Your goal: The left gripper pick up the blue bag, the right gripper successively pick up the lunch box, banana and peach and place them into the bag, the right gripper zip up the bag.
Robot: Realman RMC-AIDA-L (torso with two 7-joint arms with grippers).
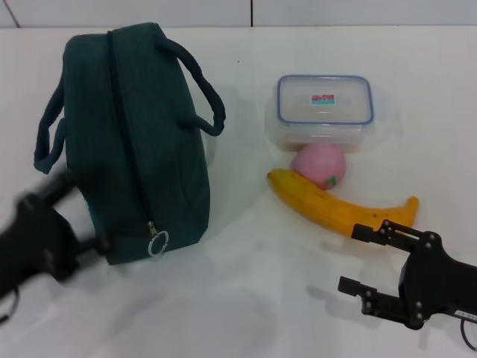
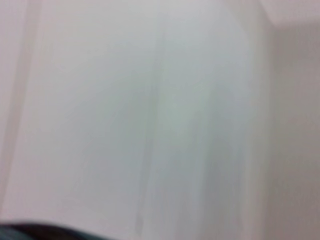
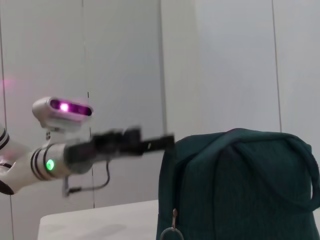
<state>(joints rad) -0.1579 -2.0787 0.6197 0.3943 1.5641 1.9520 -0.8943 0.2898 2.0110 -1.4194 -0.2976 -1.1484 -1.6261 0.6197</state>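
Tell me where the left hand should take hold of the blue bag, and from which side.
Likely best: the loop handle on the blue bag's left side, approached from the robot's left, where the left hand already sits. The handle stands clear of the body, and the bag's zipper is shut.
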